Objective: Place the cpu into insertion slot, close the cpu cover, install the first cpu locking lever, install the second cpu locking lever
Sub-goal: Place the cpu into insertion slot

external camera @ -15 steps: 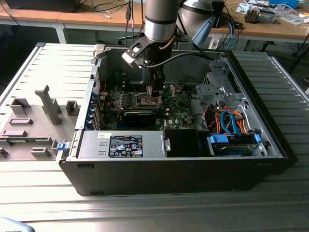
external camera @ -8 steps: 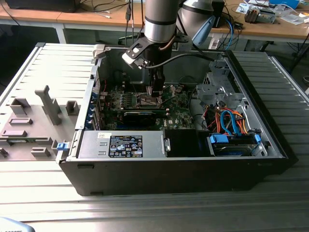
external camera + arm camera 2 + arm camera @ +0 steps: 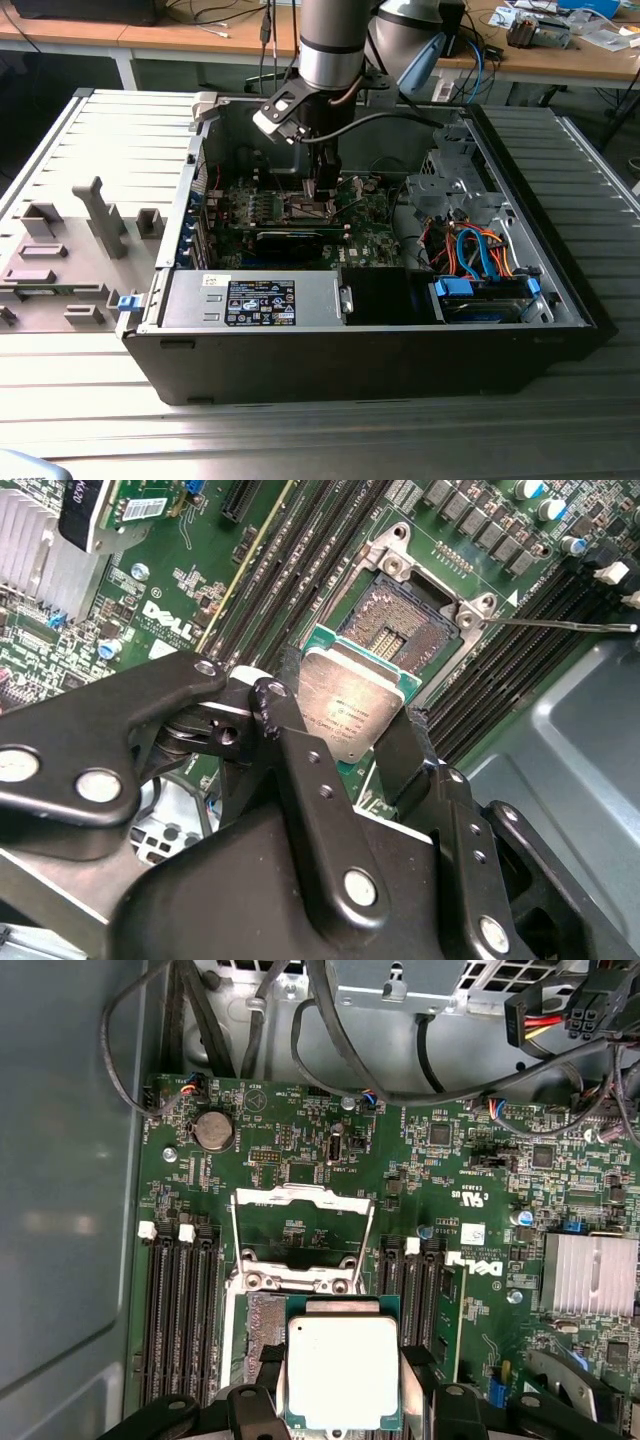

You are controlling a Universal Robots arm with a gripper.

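Observation:
My gripper [image 3: 343, 1385] is shut on the cpu [image 3: 343, 1368], a flat square chip with a dull silver top, its black fingers [image 3: 262, 1365] pressing two opposite edges. The cpu [image 3: 352, 712] hovers over the near part of the insertion slot [image 3: 408, 628], a dark pin-filled recess with a silvery rim; whether they touch I cannot tell. The cpu cover [image 3: 300, 1198] is swung open, away from the slot [image 3: 262, 1318]. A thin lever rod [image 3: 560, 626] sticks out from the slot's corner. In the exterior view the gripper [image 3: 322, 192] reaches down into the open computer case.
Rows of long memory slots [image 3: 180, 1300] flank the socket on both sides. A finned heatsink [image 3: 588, 1275] and black cables [image 3: 330, 1050] lie nearby. A long black card [image 3: 290, 240], the power supply [image 3: 250, 300] and a cabled drive bay [image 3: 480, 260] crowd the case.

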